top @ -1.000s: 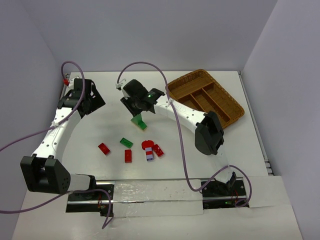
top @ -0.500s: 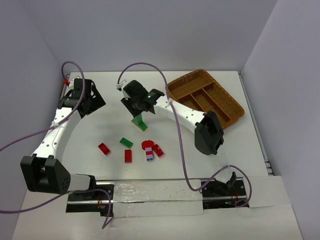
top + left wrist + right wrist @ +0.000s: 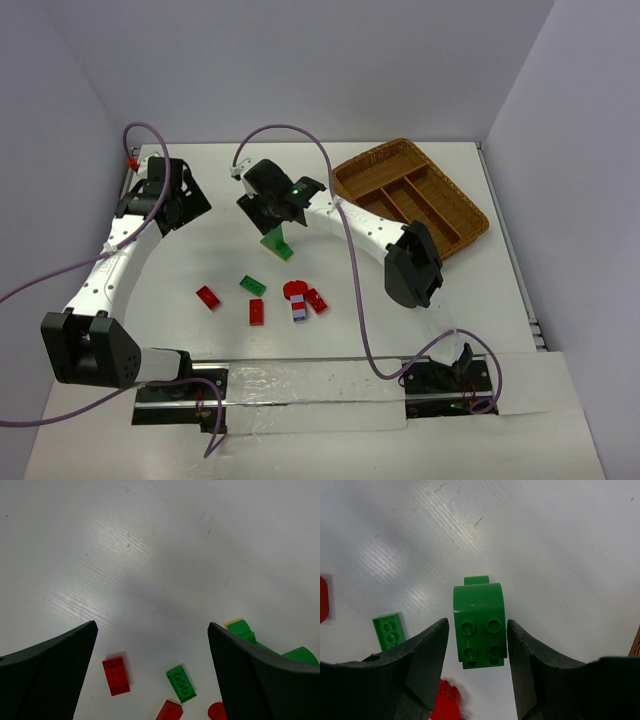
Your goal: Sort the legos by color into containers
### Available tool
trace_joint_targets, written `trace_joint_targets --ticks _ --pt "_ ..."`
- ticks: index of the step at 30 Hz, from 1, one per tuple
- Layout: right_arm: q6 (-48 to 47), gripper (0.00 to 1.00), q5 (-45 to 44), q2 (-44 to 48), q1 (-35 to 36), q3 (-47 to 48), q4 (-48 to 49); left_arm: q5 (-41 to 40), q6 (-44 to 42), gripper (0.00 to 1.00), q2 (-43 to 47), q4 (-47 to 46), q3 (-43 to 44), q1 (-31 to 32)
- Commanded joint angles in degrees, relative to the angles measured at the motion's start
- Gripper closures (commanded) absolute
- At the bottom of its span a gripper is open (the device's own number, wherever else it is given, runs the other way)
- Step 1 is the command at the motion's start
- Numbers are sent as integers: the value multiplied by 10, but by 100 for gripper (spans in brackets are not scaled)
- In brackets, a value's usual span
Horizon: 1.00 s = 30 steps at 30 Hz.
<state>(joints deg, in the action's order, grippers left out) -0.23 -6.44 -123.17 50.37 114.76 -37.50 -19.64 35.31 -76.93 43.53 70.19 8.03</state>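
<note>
A green arched brick (image 3: 479, 622), stacked on another green piece, stands between my right gripper's (image 3: 477, 622) fingers; narrow gaps show on both sides, so the jaws are open close around it. In the top view this gripper (image 3: 275, 222) is just above the brick (image 3: 278, 244). A yellow sliver (image 3: 233, 623) shows beside it. On the table lie a red brick (image 3: 208, 296), a flat green brick (image 3: 253, 285), a red brick (image 3: 257, 312), a round red piece (image 3: 295, 290), a red brick (image 3: 317, 300) and a lilac-white brick (image 3: 298, 312). My left gripper (image 3: 185, 205) is open and empty.
The brown wicker tray (image 3: 446, 180) with divided compartments stands at the back right; its compartments look empty. The right arm's elbow (image 3: 412, 265) hangs between the tray and the bricks. The left wrist view shows a red brick (image 3: 116, 676) and a green one (image 3: 181, 683).
My right gripper has shifted slightly down and left over the green brick. The brick has hardly moved. The left arm is still.
</note>
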Motion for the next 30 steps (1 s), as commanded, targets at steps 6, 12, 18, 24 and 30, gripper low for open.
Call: trace_joint_targets --ticks 6,12,18,24,30 --pt "1 34 -5 -6 -3 35 2 1 -8 1 7 -7 13 -6" --pt "-3 28 -17 -7 -3 47 3 6 -6 1 5 -7 15 -5" --pt "-3 35 -18 -8 -3 46 7 6 -6 1 5 -8 14 -6" --pt "-2 40 -9 -8 -3 37 12 6 -7 1 4 -11 10 -6" --pt "-3 97 -4 -5 -2 34 16 11 -9 1 0 -16 2 -6"
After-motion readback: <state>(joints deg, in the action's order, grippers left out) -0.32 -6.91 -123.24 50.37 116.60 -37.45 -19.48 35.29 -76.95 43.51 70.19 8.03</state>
